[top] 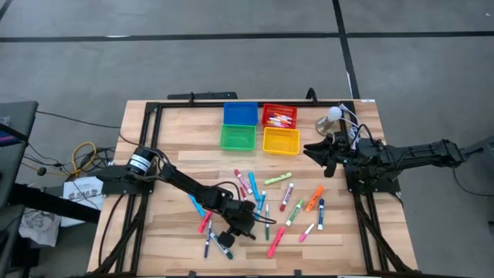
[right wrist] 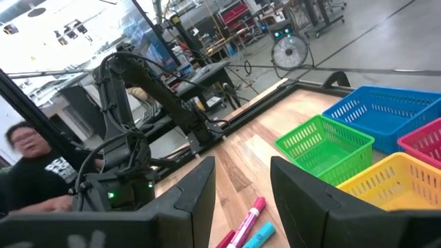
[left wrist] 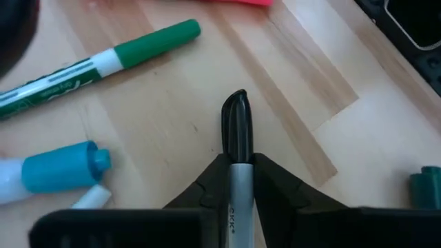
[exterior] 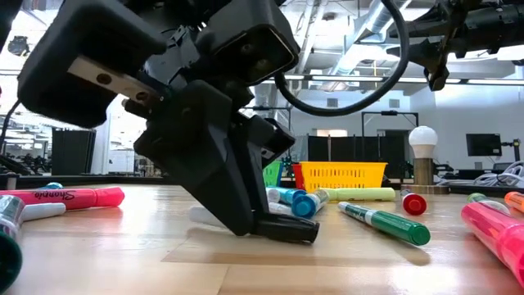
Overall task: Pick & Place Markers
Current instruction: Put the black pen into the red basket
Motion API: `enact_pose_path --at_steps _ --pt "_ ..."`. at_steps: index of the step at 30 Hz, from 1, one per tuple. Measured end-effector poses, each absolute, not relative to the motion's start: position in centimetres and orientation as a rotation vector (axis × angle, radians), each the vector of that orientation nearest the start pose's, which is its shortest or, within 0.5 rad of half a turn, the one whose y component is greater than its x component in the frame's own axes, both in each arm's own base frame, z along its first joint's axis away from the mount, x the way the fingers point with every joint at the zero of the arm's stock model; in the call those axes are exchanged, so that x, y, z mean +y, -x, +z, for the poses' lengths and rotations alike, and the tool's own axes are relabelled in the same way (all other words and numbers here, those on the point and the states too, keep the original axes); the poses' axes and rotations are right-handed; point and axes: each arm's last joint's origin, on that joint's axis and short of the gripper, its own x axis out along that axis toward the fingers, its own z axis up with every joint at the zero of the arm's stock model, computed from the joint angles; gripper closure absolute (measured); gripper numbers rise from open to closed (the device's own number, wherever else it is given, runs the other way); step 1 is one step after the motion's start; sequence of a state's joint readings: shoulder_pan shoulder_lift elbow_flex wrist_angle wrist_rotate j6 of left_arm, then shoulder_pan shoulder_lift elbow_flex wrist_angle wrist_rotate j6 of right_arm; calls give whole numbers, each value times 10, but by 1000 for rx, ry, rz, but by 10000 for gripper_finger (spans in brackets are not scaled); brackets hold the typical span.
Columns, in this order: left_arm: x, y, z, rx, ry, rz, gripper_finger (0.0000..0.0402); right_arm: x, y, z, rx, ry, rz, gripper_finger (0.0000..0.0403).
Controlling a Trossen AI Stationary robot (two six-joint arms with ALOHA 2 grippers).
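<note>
Red bin (top: 279,116) with markers (top: 282,119); blue, green, yellow bins alongside.

Wooden table (top: 177,147) bears scattered markers (top: 282,202) and bins (top: 258,127).

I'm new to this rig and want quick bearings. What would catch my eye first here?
The left gripper, low at the table's front, is shut on a black-capped marker lying on the wood. Bright markers lie scattered around it. Four coloured bins sit at the back, near the right gripper, which hangs open above the table.
</note>
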State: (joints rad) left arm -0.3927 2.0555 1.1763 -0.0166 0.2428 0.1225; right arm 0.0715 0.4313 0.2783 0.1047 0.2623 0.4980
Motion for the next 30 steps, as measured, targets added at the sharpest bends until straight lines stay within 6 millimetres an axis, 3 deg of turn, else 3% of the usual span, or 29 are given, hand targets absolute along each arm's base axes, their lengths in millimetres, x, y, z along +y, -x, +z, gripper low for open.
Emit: enact_pose_path --at_steps 12,21,30 --pt "-162 -372 120 886 -45 -590 349 2 -127 231 -1 -488 -199 273" --pt "-157 -369 158 811 -34 -492 350 2 -127 231 -1 -488 -199 273" --pt "-146 -366 171 812 -63 -394 350 2 -127 231 -7 -531 -198 273"
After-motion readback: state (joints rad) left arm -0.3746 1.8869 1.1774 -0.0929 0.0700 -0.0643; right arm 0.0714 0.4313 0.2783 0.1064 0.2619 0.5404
